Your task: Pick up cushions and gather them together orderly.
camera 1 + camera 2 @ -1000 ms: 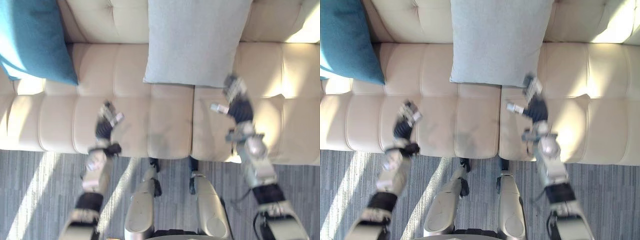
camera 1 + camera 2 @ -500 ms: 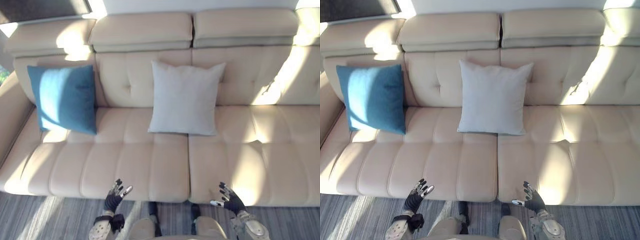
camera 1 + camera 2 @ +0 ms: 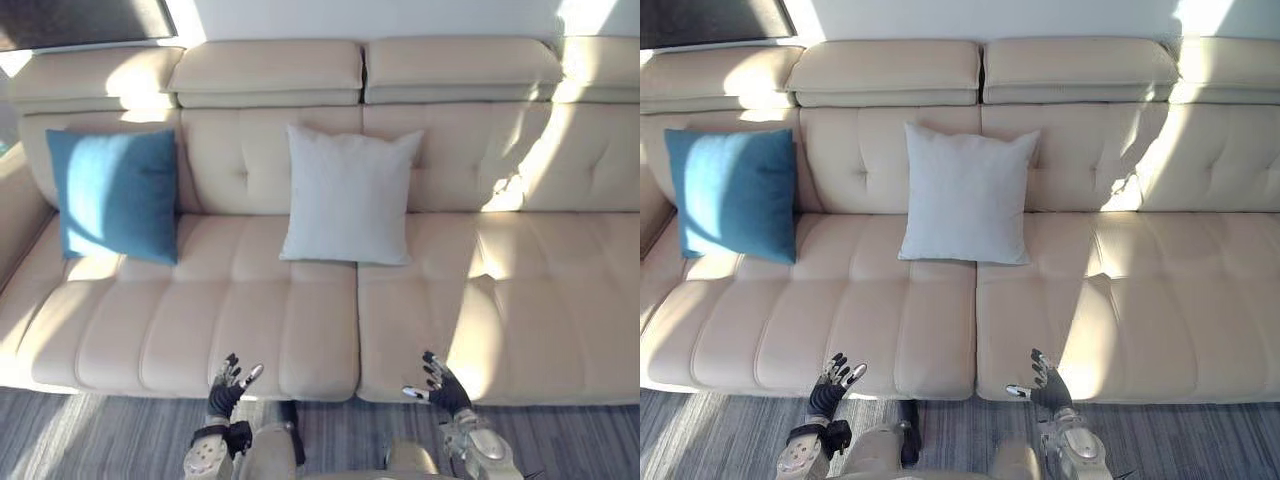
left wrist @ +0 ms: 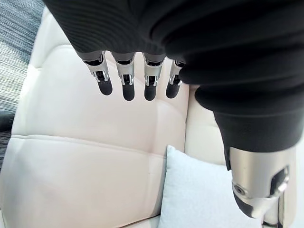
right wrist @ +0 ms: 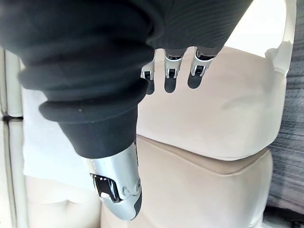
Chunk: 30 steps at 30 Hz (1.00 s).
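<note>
A long cream sofa (image 3: 520, 300) with a tufted back and a row of headrest pads along its top spans the head views, with patches of sunlight across its right half and its left end. A strip of grey striped floor (image 3: 90, 440) lies in front of it. A light grey cushion (image 3: 348, 195) leans upright against the backrest near the sofa's middle, its lower edge resting on the seat across the seam between two seat sections. A blue cushion (image 3: 118, 195) of about the same size leans upright against the backrest towards the sofa's left end, its lower edge also on the seat. The two cushions are well apart, with a bare stretch of backrest and seat between them, and neither is touched by the robot. The left hand (image 3: 228, 385) is held low by the front edge of the left seat section, and its fingers (image 4: 124, 80) are straight and spread, holding nothing; its wrist view looks along them over the cream seat to a corner of the light grey cushion. The right hand (image 3: 440, 385) is at the front edge of the right seat section, likewise released, with its fingers (image 5: 171, 78) extended above the bare upholstery and its thumb (image 5: 116, 187) apart from them, empty.
</note>
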Tool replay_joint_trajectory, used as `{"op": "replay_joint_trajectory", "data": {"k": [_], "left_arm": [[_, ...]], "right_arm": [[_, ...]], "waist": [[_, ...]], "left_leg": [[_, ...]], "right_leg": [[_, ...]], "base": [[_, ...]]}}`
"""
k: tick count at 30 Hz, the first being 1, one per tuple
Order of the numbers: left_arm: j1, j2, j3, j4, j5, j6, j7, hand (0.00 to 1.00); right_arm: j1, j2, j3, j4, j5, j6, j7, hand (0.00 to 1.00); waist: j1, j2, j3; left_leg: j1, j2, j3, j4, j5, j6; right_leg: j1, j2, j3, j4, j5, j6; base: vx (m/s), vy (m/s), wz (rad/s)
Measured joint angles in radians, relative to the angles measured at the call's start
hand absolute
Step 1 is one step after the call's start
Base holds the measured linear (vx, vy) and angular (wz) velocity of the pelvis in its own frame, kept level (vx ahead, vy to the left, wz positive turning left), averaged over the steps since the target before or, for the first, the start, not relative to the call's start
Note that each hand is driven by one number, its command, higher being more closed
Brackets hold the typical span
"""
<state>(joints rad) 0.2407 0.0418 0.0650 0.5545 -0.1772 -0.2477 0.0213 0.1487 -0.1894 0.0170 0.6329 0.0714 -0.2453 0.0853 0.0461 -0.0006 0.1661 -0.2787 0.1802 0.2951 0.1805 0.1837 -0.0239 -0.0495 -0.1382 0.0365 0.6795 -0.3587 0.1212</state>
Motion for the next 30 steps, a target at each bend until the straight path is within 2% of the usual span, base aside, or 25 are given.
{"op": "replay_joint_trajectory", "data": {"k": [1, 2, 3, 4, 5, 6, 8, 10, 11, 13, 14, 15, 17, 19, 24, 25, 26, 27, 28, 29, 30], "left_arm": [[0.01, -0.002, -0.027, -0.015, 0.002, 0.0, 0.003, 0.0], [0.0, -0.002, -0.048, -0.013, 0.004, 0.005, 0.003, 0.0], [-0.019, 0.002, -0.063, -0.011, 0.005, 0.006, 0.002, 0.0], [-0.046, 0.003, -0.069, -0.013, 0.015, 0.006, 0.002, 0.0], [-0.052, 0.0, -0.07, -0.012, 0.02, 0.009, 0.002, 0.0], [-0.054, 0.001, -0.071, -0.013, 0.024, 0.01, 0.0, 0.0], [-0.057, 0.0, -0.065, -0.028, 0.033, 0.011, 0.001, 0.0], [-0.044, 0.0, -0.055, -0.061, 0.032, 0.011, 0.002, 0.0], [-0.044, -0.001, -0.055, -0.062, 0.032, 0.011, 0.003, 0.0], [-0.053, -0.001, -0.055, -0.049, 0.032, 0.011, 0.004, 0.0], [-0.068, -0.001, -0.056, -0.037, 0.032, 0.011, 0.007, 0.0], [-0.079, 0.003, -0.056, -0.029, 0.033, 0.011, 0.008, 0.0], [-0.084, 0.007, -0.056, -0.016, 0.033, 0.011, 0.011, 0.0], [-0.081, 0.011, -0.055, 0.002, 0.041, 0.021, 0.018, 0.0], [-0.083, 0.029, -0.048, 0.007, 0.063, 0.025, 0.025, 0.0], [-0.078, 0.03, -0.043, 0.006, 0.064, 0.026, 0.025, 0.0], [-0.08, 0.031, -0.032, 0.006, 0.064, 0.029, 0.027, 0.0], [-0.084, 0.03, -0.031, 0.005, 0.064, 0.029, 0.028, 0.0], [-0.087, 0.024, -0.032, 0.005, 0.064, 0.03, 0.028, 0.0], [-0.089, 0.026, -0.032, 0.005, 0.064, 0.03, 0.027, 0.0], [-0.1, 0.032, -0.034, 0.005, 0.064, 0.03, 0.027, 0.0]], "right_arm": [[-0.018, -0.008, 0.002, 0.0, 0.0, -0.002, -0.005, 0.0], [-0.038, -0.024, 0.001, 0.002, -0.001, -0.002, -0.008, 0.0], [-0.046, -0.03, -0.005, 0.002, -0.001, -0.002, -0.015, 0.0], [-0.053, -0.029, -0.017, 0.002, -0.001, -0.001, -0.022, 0.0], [-0.064, -0.037, -0.029, 0.002, -0.001, -0.001, -0.021, 0.0], [-0.071, -0.036, -0.039, -0.003, -0.001, -0.001, -0.022, 0.0], [-0.06, -0.035, -0.046, -0.027, -0.003, 0.004, -0.021, 0.0], [-0.059, -0.029, -0.043, -0.033, -0.004, 0.015, -0.021, 0.0], [-0.054, -0.024, -0.042, -0.034, -0.004, 0.015, -0.022, 0.0], [-0.053, -0.025, -0.046, -0.029, -0.004, 0.016, -0.023, 0.0], [-0.051, -0.026, -0.055, -0.028, -0.004, 0.016, -0.026, 0.0], [-0.047, -0.022, -0.058, -0.024, -0.004, 0.016, -0.033, 0.0], [-0.041, -0.015, -0.06, -0.023, -0.004, 0.016, -0.042, 0.0], [-0.04, -0.007, -0.059, -0.023, -0.005, 0.016, -0.049, 0.0], [-0.049, 0.007, -0.054, -0.029, -0.026, 0.016, -0.061, 0.0], [-0.071, 0.01, -0.047, -0.028, -0.035, 0.018, -0.061, 0.0], [-0.083, 0.009, -0.047, -0.029, -0.035, 0.017, -0.062, 0.0], [-0.084, 0.005, -0.047, -0.029, -0.035, 0.017, -0.062, 0.0], [-0.084, 0.006, -0.045, -0.025, -0.038, 0.018, -0.062, 0.0], [-0.084, 0.006, -0.043, -0.026, -0.039, 0.018, -0.062, 0.0], [-0.087, 0.007, -0.035, -0.026, -0.042, 0.018, -0.062, 0.0]], "waist": [[0.003, 0.019, 0.005], [-0.003, 0.04, 0.025], [-0.017, 0.038, 0.033], [-0.024, 0.014, 0.047], [-0.027, 0.005, 0.053], [-0.035, 0.007, 0.052], [-0.03, 0.011, 0.05], [-0.031, 0.019, 0.046], [-0.031, 0.026, 0.04], [-0.035, 0.036, 0.028], [-0.041, 0.053, 0.016], [-0.056, 0.047, 0.017], [-0.057, 0.041, 0.013], [-0.061, 0.039, 0.012], [-0.075, 0.037, 0.013], [-0.087, 0.038, 0.013], [-0.093, 0.042, 0.017], [-0.094, 0.047, 0.02], [-0.094, 0.052, 0.019], [-0.093, 0.052, 0.018], [-0.092, 0.051, 0.017]], "left_leg": [[-0.036, 0.042, -0.003, -0.009, 0.065, -0.005], [-0.045, 0.054, -0.033, -0.081, 0.193, -0.026], [-0.048, 0.047, -0.06, -0.149, 0.285, -0.037], [-0.062, 0.016, -0.095, -0.078, 0.226, -0.07], [-0.076, 0.0, -0.115, 0.037, 0.077, -0.084], [-0.077, -0.011, -0.121, 0.096, 0.007, -0.076], [-0.032, -0.021, -0.141, 0.221, -0.167, -0.078], [0.039, -0.023, -0.179, 0.279, -0.283, -0.079], [0.09, -0.029, -0.197, 0.27, -0.328, -0.076], [0.143, -0.048, -0.215, 0.175, -0.348, -0.076], [0.184, -0.053, -0.212, 0.066, -0.349, -0.076], [0.207, -0.059, -0.207, -0.001, -0.339, -0.077], [0.208, -0.06, -0.18, -0.004, -0.333, -0.075], [0.224, -0.063, -0.121, 0.025, -0.354, -0.055], [0.236, -0.047, 0.038, 0.075, -0.409, -0.041], [0.244, -0.02, 0.119, 0.07, -0.414, -0.037], [0.263, -0.009, 0.202, 0.062, -0.417, -0.032], [0.282, -0.004, 0.242, 0.053, -0.416, -0.033], [0.345, 0.008, 0.368, 0.029, -0.415, -0.037], [0.354, 0.011, 0.387, 0.027, -0.416, -0.038], [0.387, 0.017, 0.458, 0.017, -0.421, -0.054]], "right_leg": [[0.0, 0.035, -0.04, -0.054, -0.051, -0.022], [-0.009, 0.071, -0.055, -0.075, -0.056, -0.037], [-0.012, 0.067, -0.077, -0.1, -0.055, -0.041], [-0.029, 0.04, -0.121, -0.136, -0.072, -0.105], [-0.059, 0.033, -0.12, -0.148, -0.063, -0.121], [-0.075, 0.032, -0.115, -0.152, -0.048, -0.124], [-0.12, 0.049, -0.071, -0.183, 0.011, -0.132], [-0.132, 0.077, -0.025, -0.235, 0.059, -0.142], [-0.14, 0.089, -0.001, -0.252, 0.091, -0.127], [-0.165, 0.099, 0.02, -0.259, 0.114, -0.115], [-0.176, 0.104, 0.029, -0.281, 0.137, -0.1], [-0.178, 0.103, 0.043, -0.309, 0.163, -0.09], [-0.173, 0.105, 0.059, -0.348, 0.197, -0.078], [-0.164, 0.117, 0.124, -0.389, 0.235, -0.061], [-0.186, 0.158, 0.291, -0.486, 0.346, -0.028], [-0.201, 0.156, 0.206, -0.538, 0.399, -0.06], [-0.22, 0.113, 0.011, -0.538, 0.372, -0.145], [-0.228, 0.074, -0.12, -0.524, 0.352, -0.176], [-0.225, -0.039, -0.473, -0.475, 0.323, -0.229], [-0.222, -0.053, -0.52, -0.468, 0.321, -0.233], [-0.214, -0.083, -0.652, -0.449, 0.322, -0.237]], "base": [[-0.41, -0.305, 0.06], [-0.47, -0.297, 0.29], [-0.53, -0.256, 0.49], [-0.5, -0.249, 0.25], [-0.5, -0.271, 0.03], [-0.36, -0.203, -0.23], [-0.31, -0.089, -0.47], [-0.26, 0.003, -0.76], [-0.18, 0.089, -0.73], [-0.11, 0.088, -0.42], [-0.11, 0.114, -0.26], [-0.11, 0.113, -0.27], [-0.08, 0.094, -0.41], [-0.08, 0.125, -0.79], [-0.08, 0.122, -1.26], [-0.1, 0.045, -1.77], [-0.09, 0.027, -1.85], [-0.04, 0.045, -2.39], [0.0, 0.06, -1.85], [0.04, 0.007, -2.3], [0.07, -0.104, -1.7]]}}
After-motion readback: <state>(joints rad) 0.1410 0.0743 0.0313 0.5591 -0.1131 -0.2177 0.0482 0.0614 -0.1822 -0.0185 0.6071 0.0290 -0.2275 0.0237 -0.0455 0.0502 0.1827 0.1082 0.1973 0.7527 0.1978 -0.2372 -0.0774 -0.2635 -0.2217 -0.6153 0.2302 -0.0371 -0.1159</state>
